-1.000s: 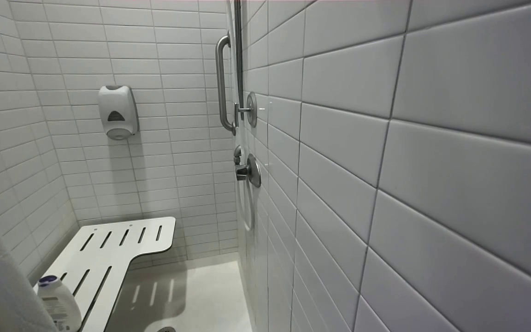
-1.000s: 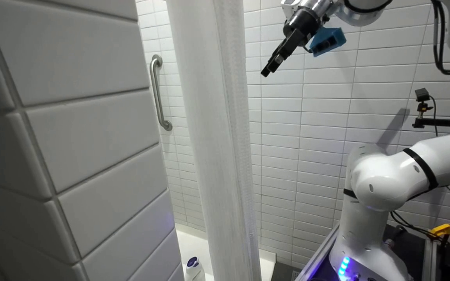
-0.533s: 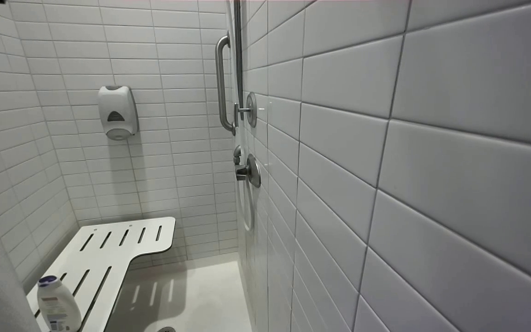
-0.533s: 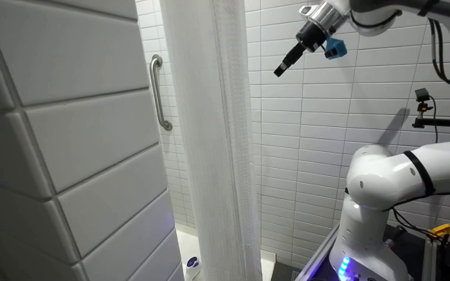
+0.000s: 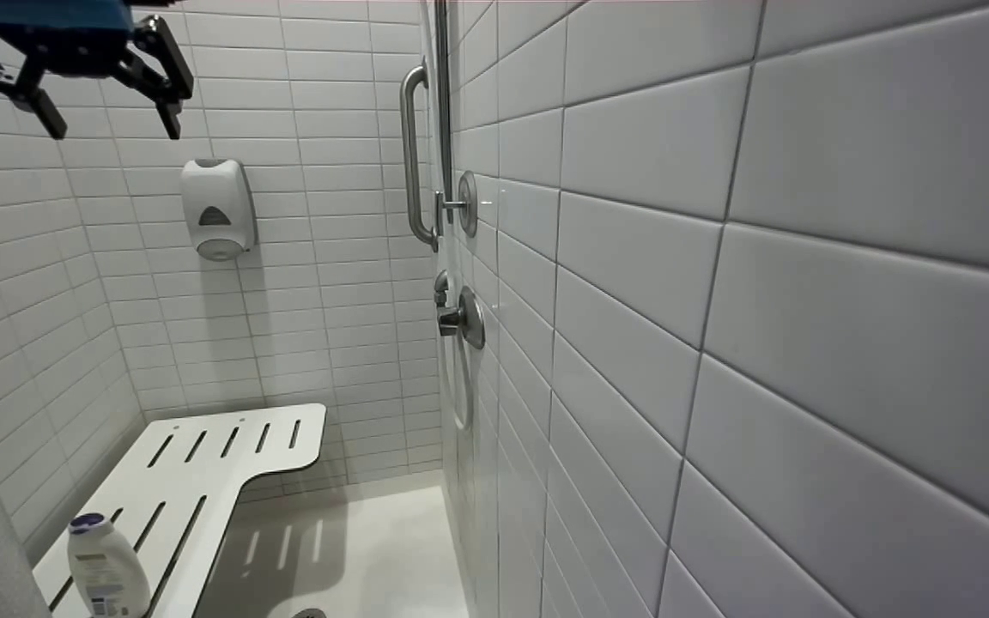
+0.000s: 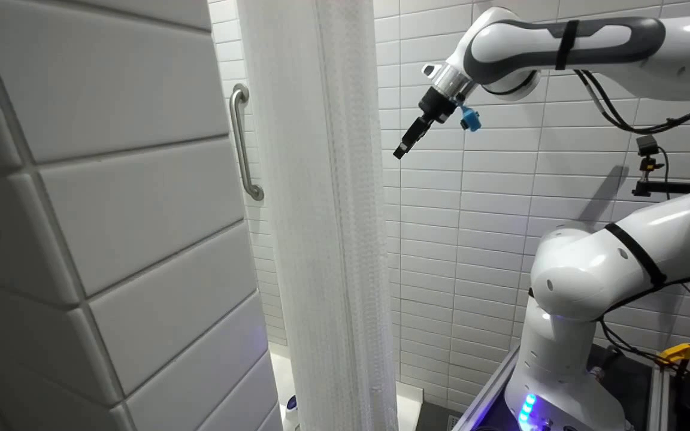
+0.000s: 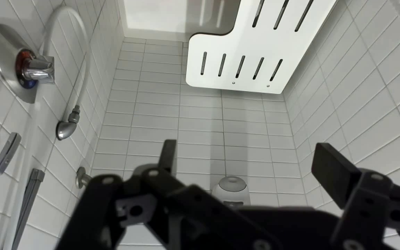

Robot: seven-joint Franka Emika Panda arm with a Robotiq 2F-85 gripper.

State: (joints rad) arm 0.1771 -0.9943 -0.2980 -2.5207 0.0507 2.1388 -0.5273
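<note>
Up high, the gripper (image 5: 114, 133) hangs in the air, its jaws spread wide and released, with bare air between the fingers (image 5: 170, 123). Seen from the wrist, the dispenser (image 7: 233, 187) shows in that gap, fixed to the back wall (image 5: 357, 283) above the back edge of the bench (image 5: 203, 482). In an exterior view the fingertips (image 6: 398, 153) show a little apart from the curtain (image 6: 333, 209), which hangs in folds; how near they are in depth cannot be told. A purple-capped bottle (image 5: 108, 571) appears to stand on the bench, between its two long edges, toward the end farthest from the back wall; in an exterior view the curtain covers part of it (image 6: 290, 413). The back part of the bench is wider, ending in a rounded corner, and slots run through it. Across from that corner, the side wall (image 5: 632, 283) carries a bar (image 5: 410, 154), two valves (image 5: 473, 318) and a hose (image 5: 464, 390) that hangs in a loop. A drain (image 5: 312, 613) sits in the floor (image 5: 400, 532), off the bench's long inner edge. In an exterior view the arm (image 6: 596, 287) rises from a blue-lit base (image 6: 560, 392).
</note>
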